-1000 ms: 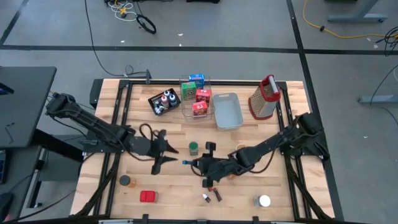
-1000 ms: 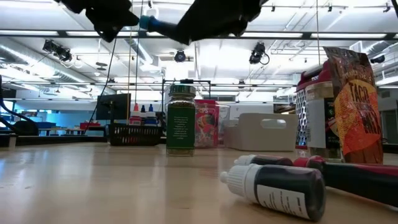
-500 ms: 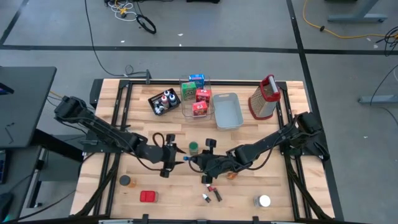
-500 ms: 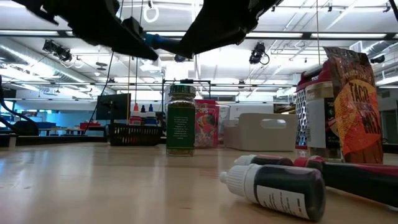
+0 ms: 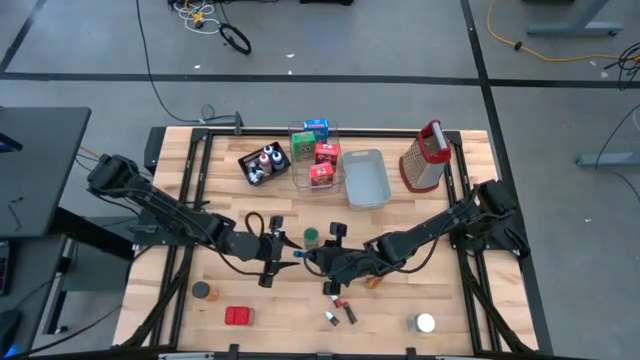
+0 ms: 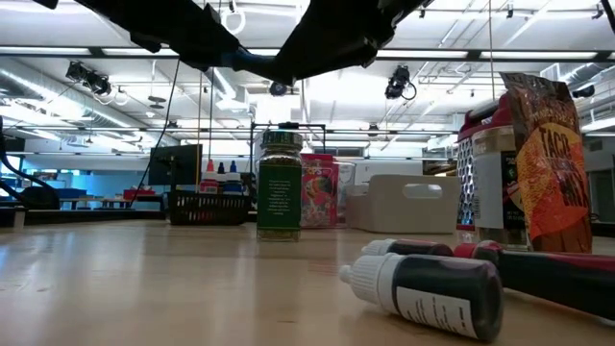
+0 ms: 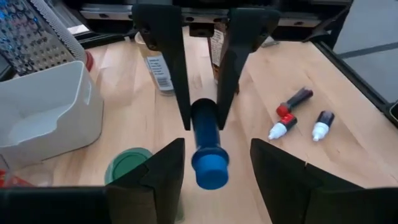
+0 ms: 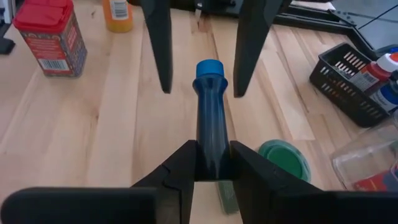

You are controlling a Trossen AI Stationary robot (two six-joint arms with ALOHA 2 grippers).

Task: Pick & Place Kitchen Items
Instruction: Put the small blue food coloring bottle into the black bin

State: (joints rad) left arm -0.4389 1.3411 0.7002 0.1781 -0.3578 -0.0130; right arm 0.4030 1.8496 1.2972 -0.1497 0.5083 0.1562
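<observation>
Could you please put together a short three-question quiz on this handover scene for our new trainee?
1. True or false: the right gripper is shut on the small dark bottle with a blue cap.
2. How do the fingers of the left gripper stand at the cap end: A shut on it, B open on either side, C out of view?
3. Which jar stands upright on the wooden table just beyond the two grippers?

Key
1. True.
2. B.
3. The green-lidded spice jar.
</observation>
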